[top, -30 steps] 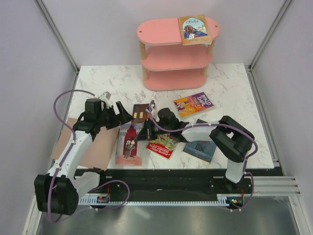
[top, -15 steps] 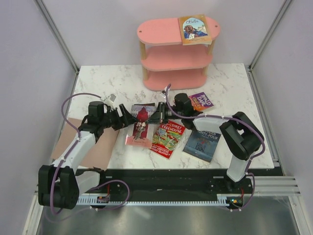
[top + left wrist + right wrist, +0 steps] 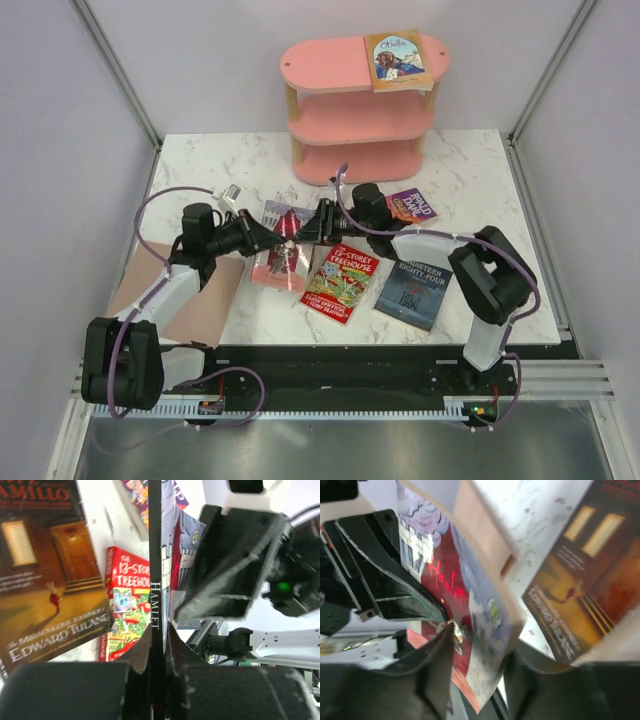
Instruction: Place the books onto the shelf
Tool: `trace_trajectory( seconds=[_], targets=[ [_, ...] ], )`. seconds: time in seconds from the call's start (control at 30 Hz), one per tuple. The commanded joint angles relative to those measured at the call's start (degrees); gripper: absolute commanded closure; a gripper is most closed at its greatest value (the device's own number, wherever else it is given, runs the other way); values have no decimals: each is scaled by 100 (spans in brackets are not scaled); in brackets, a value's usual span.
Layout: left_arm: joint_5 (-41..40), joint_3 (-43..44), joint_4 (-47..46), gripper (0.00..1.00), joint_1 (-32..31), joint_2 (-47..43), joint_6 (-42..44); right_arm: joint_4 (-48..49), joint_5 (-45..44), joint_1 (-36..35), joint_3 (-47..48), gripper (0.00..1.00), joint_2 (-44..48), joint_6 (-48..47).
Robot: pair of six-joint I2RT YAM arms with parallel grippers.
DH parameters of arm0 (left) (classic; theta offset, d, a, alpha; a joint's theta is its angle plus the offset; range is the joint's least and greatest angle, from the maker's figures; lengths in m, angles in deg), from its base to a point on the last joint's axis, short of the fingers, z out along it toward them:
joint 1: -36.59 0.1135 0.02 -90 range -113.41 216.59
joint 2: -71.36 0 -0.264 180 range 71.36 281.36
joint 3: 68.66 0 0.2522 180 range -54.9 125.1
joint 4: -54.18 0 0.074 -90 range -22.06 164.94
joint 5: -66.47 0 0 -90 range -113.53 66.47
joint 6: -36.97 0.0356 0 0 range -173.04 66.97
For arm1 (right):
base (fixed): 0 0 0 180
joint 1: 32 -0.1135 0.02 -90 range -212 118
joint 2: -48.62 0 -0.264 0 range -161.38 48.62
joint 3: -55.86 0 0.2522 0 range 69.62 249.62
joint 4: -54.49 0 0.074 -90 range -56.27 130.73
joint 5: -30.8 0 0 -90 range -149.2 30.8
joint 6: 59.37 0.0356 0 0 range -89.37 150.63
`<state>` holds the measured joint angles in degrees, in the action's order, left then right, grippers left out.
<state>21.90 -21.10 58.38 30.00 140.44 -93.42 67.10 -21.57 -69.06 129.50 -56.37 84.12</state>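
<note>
Left wrist view: your left gripper (image 3: 159, 637) clenches the Hamlet book (image 3: 155, 555) by its spine, frame centre. The right gripper's (image 3: 480, 650) hold: opening, letting go of the book. The thin pinch may let the book pivot and drop short of the shelf (image 3: 330, 62).

Shelf (image 3: 320, 62) middle board free; book (image 3: 398, 60) occupies top right.

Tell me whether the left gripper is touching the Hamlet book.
Touching. The left wrist view shows the left gripper with both fingers pressed flat against the Hamlet book, its spine pinched between them with no gap.
</note>
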Motion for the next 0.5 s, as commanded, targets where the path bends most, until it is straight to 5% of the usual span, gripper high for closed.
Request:
trace_trajectory(
  seconds=[0.0,0.27,0.47],
  targets=[
    [142,538,-573,98,-62,114,-426,-1662,-1608,14,-141,40,1234,-1044],
    [-429,1092,-1469,98,-289,772,-1261,75,-2565,85,-2460,34,2815,1212],
    [-632,1330,-2961,98,-816,1546,-2245,52,-3226,-143,-2832,31,3598,1576]
  ],
)
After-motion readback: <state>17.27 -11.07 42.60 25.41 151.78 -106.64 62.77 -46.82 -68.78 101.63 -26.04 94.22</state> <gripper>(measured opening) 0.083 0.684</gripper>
